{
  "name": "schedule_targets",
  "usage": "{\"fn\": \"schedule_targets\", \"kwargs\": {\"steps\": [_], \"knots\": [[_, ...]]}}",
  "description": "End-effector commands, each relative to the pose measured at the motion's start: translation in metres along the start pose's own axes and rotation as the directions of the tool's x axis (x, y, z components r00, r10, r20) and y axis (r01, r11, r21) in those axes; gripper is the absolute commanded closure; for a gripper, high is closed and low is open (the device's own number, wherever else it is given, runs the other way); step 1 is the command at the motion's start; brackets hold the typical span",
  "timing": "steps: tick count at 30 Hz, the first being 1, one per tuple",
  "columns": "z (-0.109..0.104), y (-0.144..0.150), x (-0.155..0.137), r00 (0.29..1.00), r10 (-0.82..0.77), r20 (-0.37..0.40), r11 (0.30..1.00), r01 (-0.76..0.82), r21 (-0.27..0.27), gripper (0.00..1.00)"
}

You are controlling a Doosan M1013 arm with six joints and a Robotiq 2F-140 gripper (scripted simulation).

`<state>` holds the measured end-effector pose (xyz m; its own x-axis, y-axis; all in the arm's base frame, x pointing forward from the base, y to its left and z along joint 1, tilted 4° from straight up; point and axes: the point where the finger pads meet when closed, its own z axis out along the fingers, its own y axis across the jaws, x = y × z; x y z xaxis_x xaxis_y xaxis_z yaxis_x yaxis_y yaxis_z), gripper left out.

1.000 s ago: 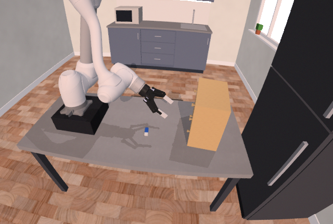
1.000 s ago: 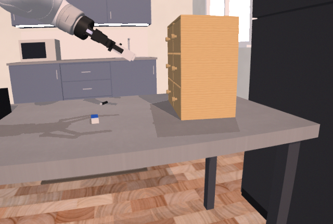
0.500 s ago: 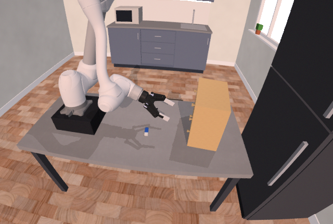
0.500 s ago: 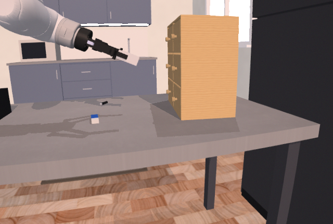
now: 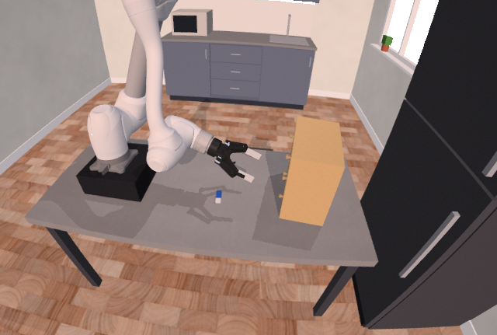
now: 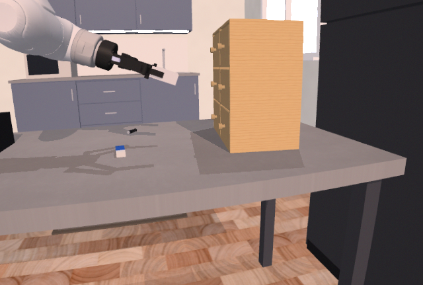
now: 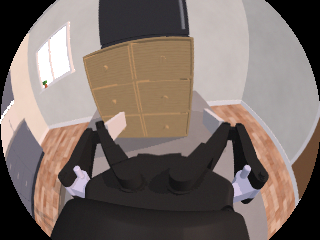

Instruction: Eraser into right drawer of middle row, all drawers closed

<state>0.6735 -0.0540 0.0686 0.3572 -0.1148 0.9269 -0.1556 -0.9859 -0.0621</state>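
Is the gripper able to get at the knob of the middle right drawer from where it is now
Probably yes. The open, empty gripper faces the chest front, with only free air showing between it and the middle-row knobs; the eraser lies lower, on the table.

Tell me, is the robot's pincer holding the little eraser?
No, the pincer hangs wide open and empty in the air, while the eraser lies on the table below it.
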Motion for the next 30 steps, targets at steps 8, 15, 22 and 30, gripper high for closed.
{"fn": "schedule_targets", "kwargs": {"steps": [8, 15, 22, 30], "knots": [[0.0004, 0.0, -0.0002, 1.0, 0.0, -0.005, 1.0, 0.0, 0.0, 0.0], [0.0004, 0.0, -0.0002, 1.0, 0.0, -0.005, 1.0, 0.0, 0.0, 0.8], [0.0004, 0.0, -0.0002, 1.0, 0.0, -0.005, 1.0, 0.0, 0.0, 0.8], [0.0004, 0.0, -0.0002, 1.0, 0.0, -0.005, 1.0, 0.0, 0.0, 0.8]]}}
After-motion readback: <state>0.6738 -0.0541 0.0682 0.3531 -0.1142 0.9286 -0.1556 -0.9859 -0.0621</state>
